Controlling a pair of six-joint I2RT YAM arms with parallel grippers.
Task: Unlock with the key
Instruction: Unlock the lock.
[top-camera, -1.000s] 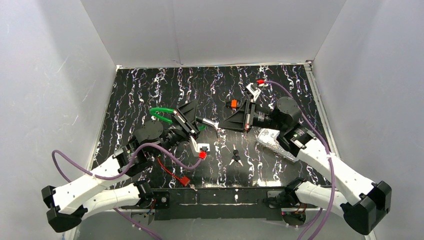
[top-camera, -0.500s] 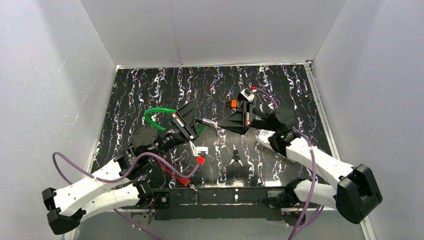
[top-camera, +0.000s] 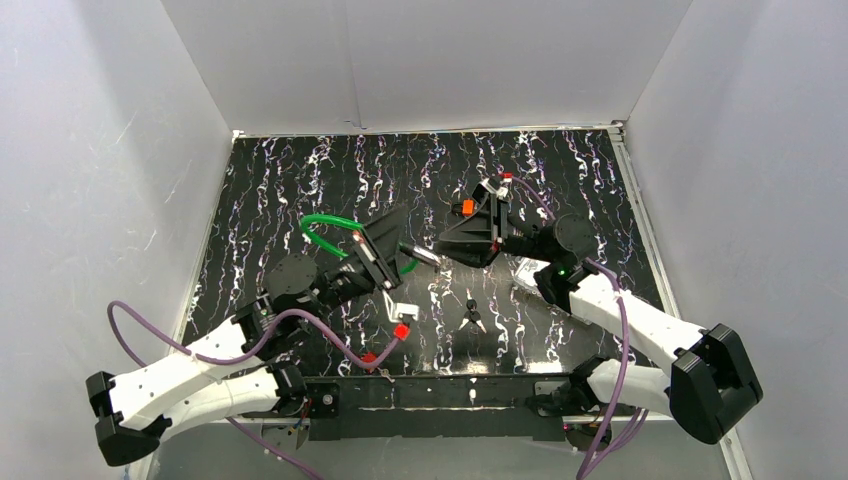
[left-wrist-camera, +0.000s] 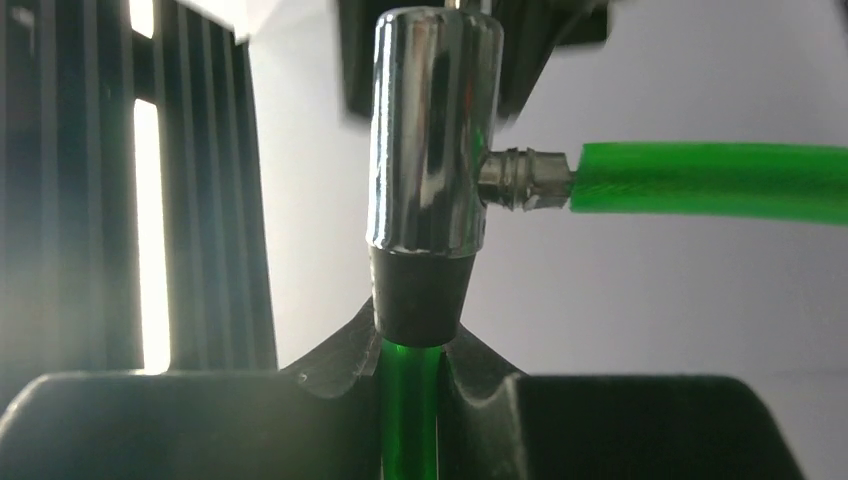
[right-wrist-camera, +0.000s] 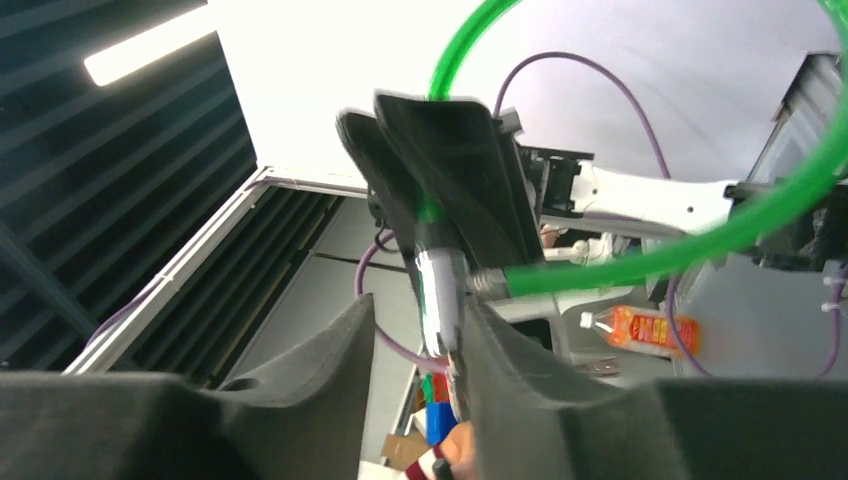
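Slippage is the main danger here. The left gripper (left-wrist-camera: 410, 385) has its jaws clamped on the green cable (top-camera: 325, 222) right under the black collar of the cable lock (left-wrist-camera: 428, 140). It holds the chrome barrel clear of the bench (top-camera: 560, 170), near the bench's middle in the top view.

The right gripper (right-wrist-camera: 418, 345) meets the lock from 3 o'clock. Its jaws are apart with the barrel's end between them, and a gap shows on one side. A thin dark blade seems to sit at that end, but I cannot tell whether a key is seated there. Two black-headed keys (top-camera: 472, 316) lie on the bench at 5 o'clock of the lock.

With nothing pinched on the right, a half-seated key could drop out. The cable is round and springy, so any twist could spin the barrel in the left jaws rather than turn the cylinder.
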